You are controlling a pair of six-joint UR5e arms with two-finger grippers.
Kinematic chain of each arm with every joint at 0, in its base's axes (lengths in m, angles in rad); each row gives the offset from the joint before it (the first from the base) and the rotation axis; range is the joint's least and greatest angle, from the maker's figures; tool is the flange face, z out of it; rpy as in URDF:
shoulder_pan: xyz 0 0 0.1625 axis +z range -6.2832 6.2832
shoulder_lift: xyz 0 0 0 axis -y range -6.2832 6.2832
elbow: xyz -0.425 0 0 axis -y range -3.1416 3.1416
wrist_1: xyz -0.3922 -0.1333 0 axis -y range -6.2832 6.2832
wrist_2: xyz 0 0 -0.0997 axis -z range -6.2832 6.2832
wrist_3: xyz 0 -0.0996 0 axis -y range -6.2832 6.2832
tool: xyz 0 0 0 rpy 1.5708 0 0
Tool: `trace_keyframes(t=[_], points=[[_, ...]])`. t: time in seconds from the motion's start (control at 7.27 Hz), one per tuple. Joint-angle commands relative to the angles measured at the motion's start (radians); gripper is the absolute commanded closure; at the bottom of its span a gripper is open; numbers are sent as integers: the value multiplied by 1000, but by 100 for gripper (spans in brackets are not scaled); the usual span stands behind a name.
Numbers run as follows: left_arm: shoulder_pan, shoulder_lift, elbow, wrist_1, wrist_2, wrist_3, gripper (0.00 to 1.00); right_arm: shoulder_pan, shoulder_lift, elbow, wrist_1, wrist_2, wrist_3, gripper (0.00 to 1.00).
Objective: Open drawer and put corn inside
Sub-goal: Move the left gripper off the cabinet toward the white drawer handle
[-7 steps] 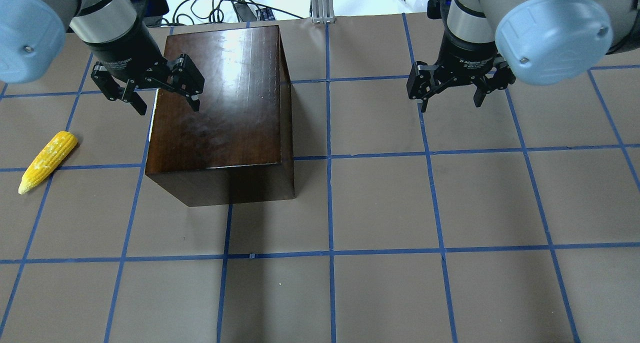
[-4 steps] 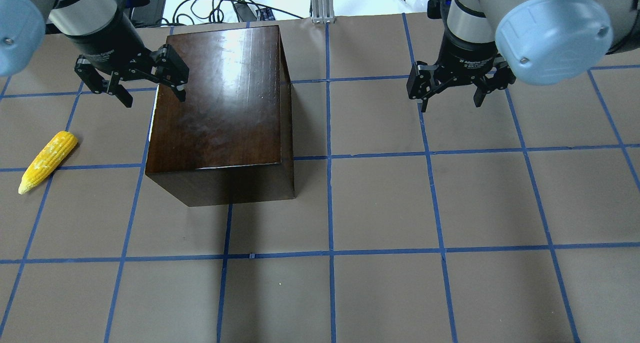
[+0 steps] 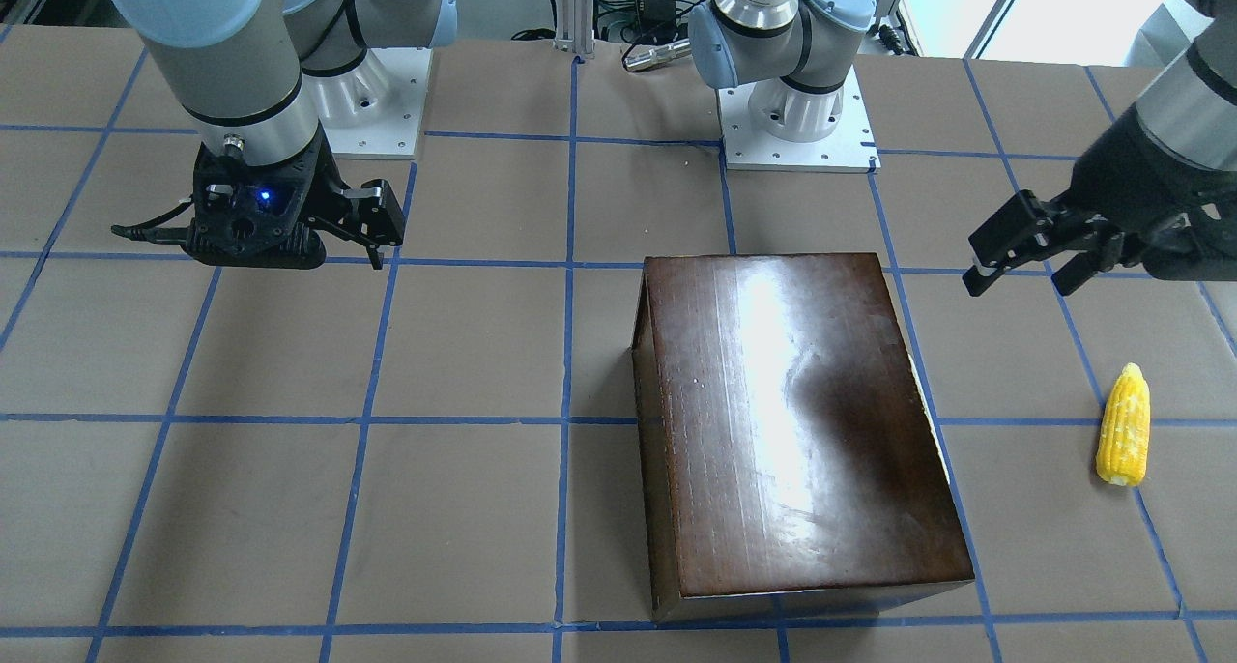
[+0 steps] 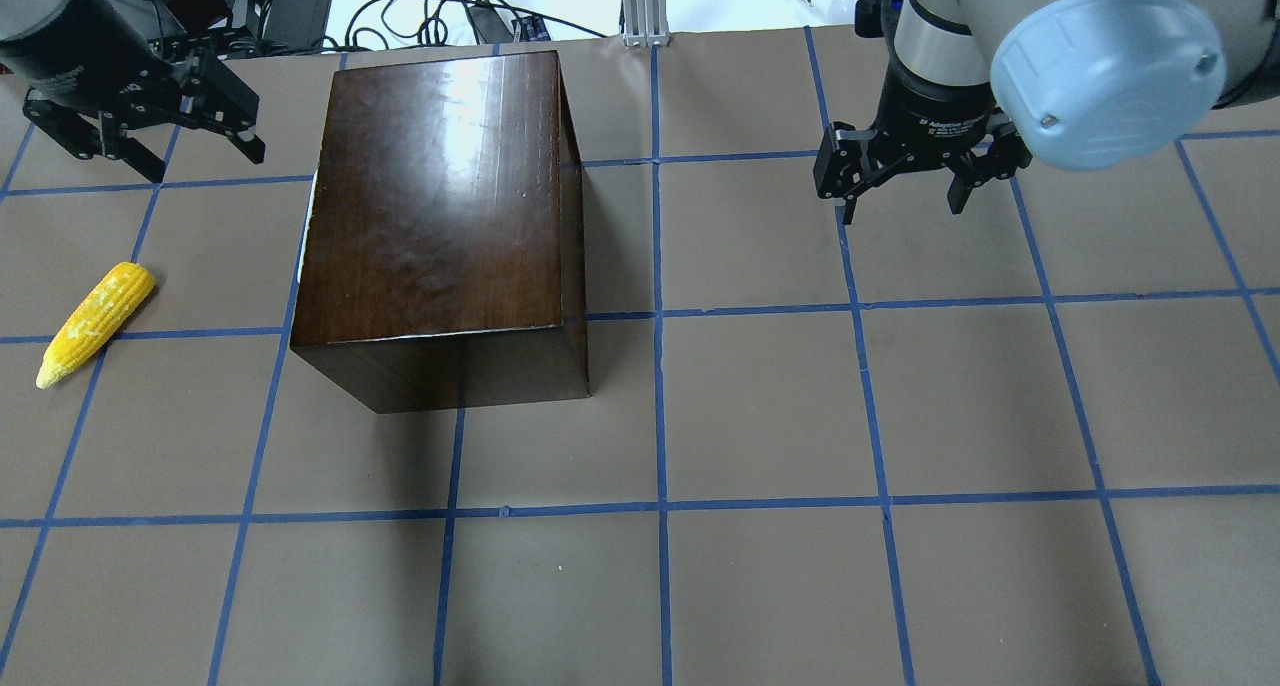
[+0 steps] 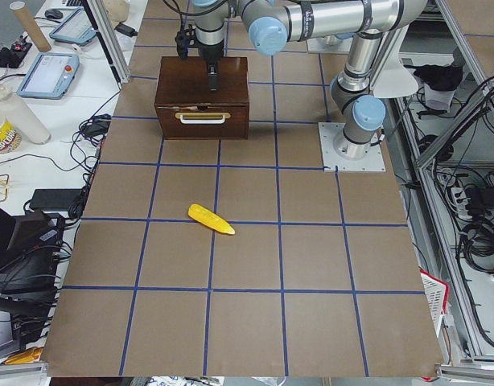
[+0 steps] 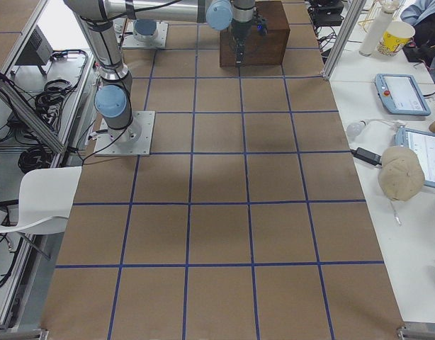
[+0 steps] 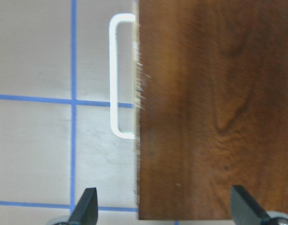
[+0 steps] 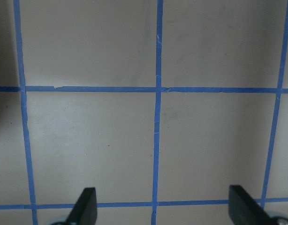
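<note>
Two grippers, both spread wide, nothing held. The left gripper (image 4: 203, 161) hangs at the upper left of the overhead view, clear of everything, on the handle side of the glossy dark-brown wooden box (image 4: 440, 196). Its wrist camera looks straight down. One black fingertip (image 7: 85, 208) is over the table and the other is over the box top. A pale U-shaped handle (image 7: 115, 75) sticks out from the box edge in the upper half of that frame.

The right gripper (image 4: 900, 206) hovers at the upper right of the overhead view, above the brown paper-covered table with its blue tape grid (image 4: 760, 416), well apart from the box. The box sits upper centre-left.

The drawer with the dark-brown front panel (image 5: 202, 121) is closed, flush with the box face in the exterior left view. The small yellow tapered corn cob (image 4: 97, 323) lies on the table at the overhead view's left edge. It is well apart from the box, with its pointed end toward the lower left.
</note>
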Motion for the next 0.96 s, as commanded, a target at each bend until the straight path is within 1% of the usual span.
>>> trace_keyframes(t=[0.0,0.14,0.28,0.41,0.55,0.69,0.83], points=[[100,-61,-5,34,-50,137,9,0,0,0,0,0,0,0],[106,-95,-14,74,-86,214,9,0,0,0,0,0,0,0],[110,-130,-19,76,-87,255,9,0,0,0,1,0,0,0],[110,-168,-22,86,-90,260,9,0,1,0,1,0,0,0],[110,-199,-37,108,-141,260,7,0,1,0,1,1,0,0],[110,-227,-46,147,-174,260,7,0,1,0,1,1,0,0],[110,-250,-54,151,-194,260,7,0,0,0,0,1,0,0]])
